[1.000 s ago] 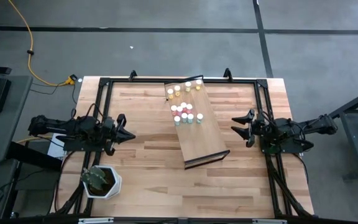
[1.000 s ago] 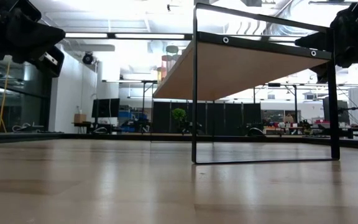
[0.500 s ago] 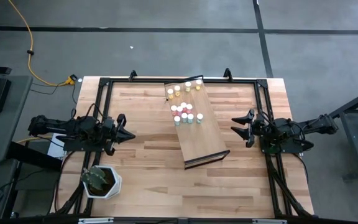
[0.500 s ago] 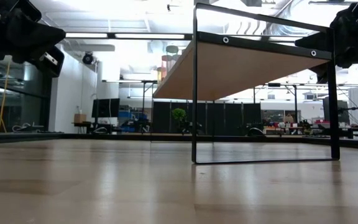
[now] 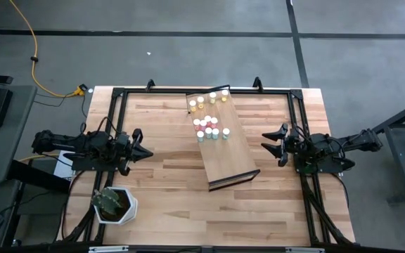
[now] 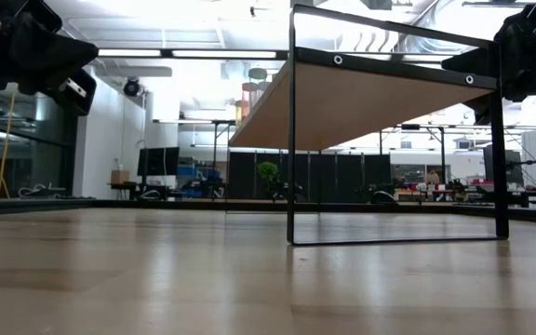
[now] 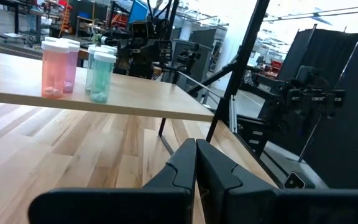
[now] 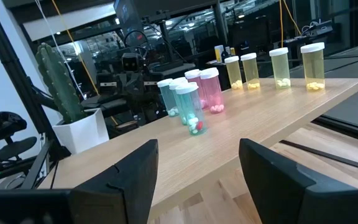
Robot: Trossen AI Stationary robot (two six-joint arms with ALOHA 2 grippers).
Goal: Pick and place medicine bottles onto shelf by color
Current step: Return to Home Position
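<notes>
The shelf (image 5: pixel 223 140), a light-wood board on dark frame legs, stands aslant at the table's middle. Its underside shows in the low view (image 6: pixel 361 102). On its far half, small white-capped bottles stand upright on their bases. A row of yellow ones (image 5: pixel 208 98) is farthest back. Pink ones (image 5: pixel 208 123) and teal ones (image 5: pixel 213 133) stand nearer. They also show in the right wrist view (image 8: pixel 210 90) and the left wrist view (image 7: pixel 55 68). My left gripper (image 5: pixel 145 147) is shut and empty at the table's left (image 7: pixel 196 149). My right gripper (image 5: pixel 267 140) is open and empty at the right (image 8: pixel 197 155).
A cactus in a white pot (image 5: pixel 114 204) stands at the table's near left corner, close to my left arm. A black frame (image 5: pixel 188 90) runs along the table's edges. Bare tabletop lies on both sides of the shelf and in front of it.
</notes>
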